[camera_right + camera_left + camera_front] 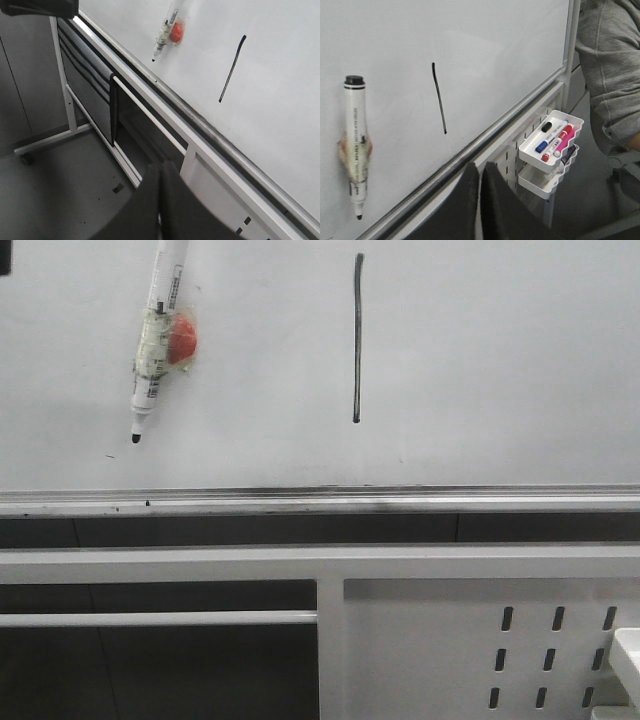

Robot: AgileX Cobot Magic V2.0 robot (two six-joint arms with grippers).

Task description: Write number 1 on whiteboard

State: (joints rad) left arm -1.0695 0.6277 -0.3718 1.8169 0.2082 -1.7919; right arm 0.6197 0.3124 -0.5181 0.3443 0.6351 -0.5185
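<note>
Both grippers sit closest — the left gripper (479, 200) and right gripper (159, 200), fingers pressed together, holding nothing. Beyond them runs the silver ledge (320, 502) of the whiteboard (500, 360). On the board, the number 1 (357, 338) stands mid-surface — right of a taped-on black marker (155, 340), tip down.

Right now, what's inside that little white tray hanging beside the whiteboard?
The upper white tray holds several marker pens: black, blue, red and pink caps show. A second tray hangs under it, and the upper one covers most of its inside, so its contents cannot be made out.
</note>
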